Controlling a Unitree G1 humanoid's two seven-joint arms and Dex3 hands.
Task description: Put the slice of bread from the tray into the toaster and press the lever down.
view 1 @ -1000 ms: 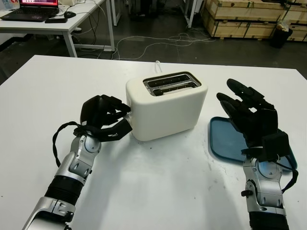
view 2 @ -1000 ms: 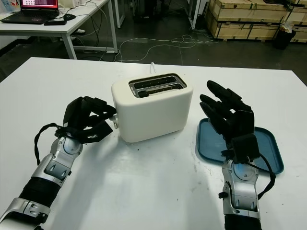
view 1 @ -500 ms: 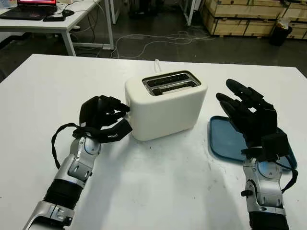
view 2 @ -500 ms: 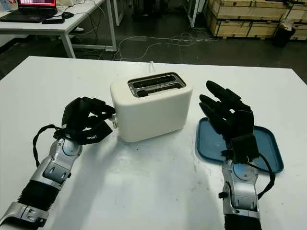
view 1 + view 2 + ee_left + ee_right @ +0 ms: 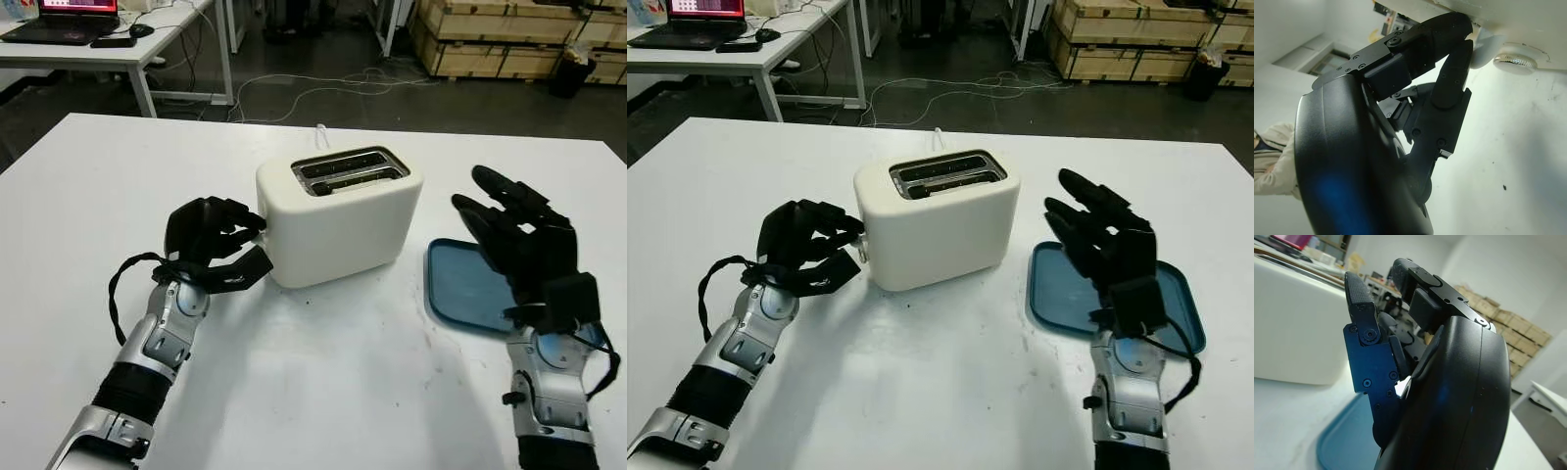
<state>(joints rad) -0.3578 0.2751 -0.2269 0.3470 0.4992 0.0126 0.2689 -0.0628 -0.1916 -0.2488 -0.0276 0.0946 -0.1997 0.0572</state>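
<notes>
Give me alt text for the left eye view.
A white toaster stands mid-table with the left hand curled at its lever end. The right hand, open, is raised over an empty blue tray on the white table.

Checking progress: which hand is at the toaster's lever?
The left hand, curled against the toaster's end; the right hand hovers open above the tray.

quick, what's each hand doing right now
Left hand: fingers curled on the lever at the cream toaster's end.
Right hand: open, above the blue tray.
</notes>
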